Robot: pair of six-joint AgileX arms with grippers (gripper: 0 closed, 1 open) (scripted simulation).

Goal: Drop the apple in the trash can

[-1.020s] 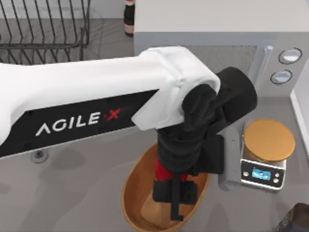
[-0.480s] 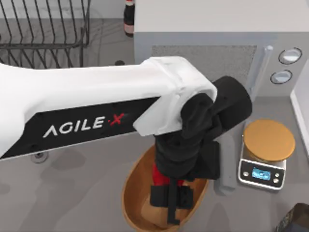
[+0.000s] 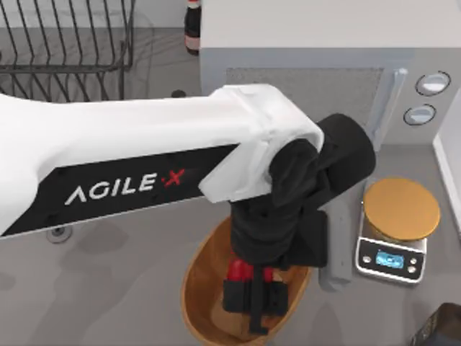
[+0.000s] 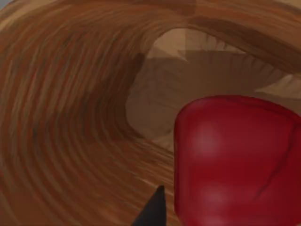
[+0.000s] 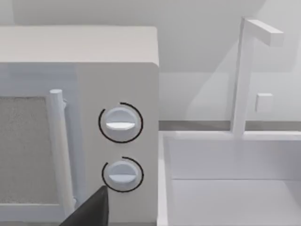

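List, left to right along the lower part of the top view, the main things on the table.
Trash can with the left gripper reaching into it over the apple → kitchen scale → dark object at the right edge.

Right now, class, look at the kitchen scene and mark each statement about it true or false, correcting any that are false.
1. The left gripper is over the trash can. True.
2. The apple lies on the kitchen scale. False: it is at the left gripper, above the inside of the trash can; the scale's round top is bare.
3. The kitchen scale stands to the right of the trash can in the top view. True.
4. The microwave has three knobs. False: two knobs show, one above the other.
5. The trash can is metal wire. False: it is wooden with ribbed inner walls; the wire rack is a separate thing.
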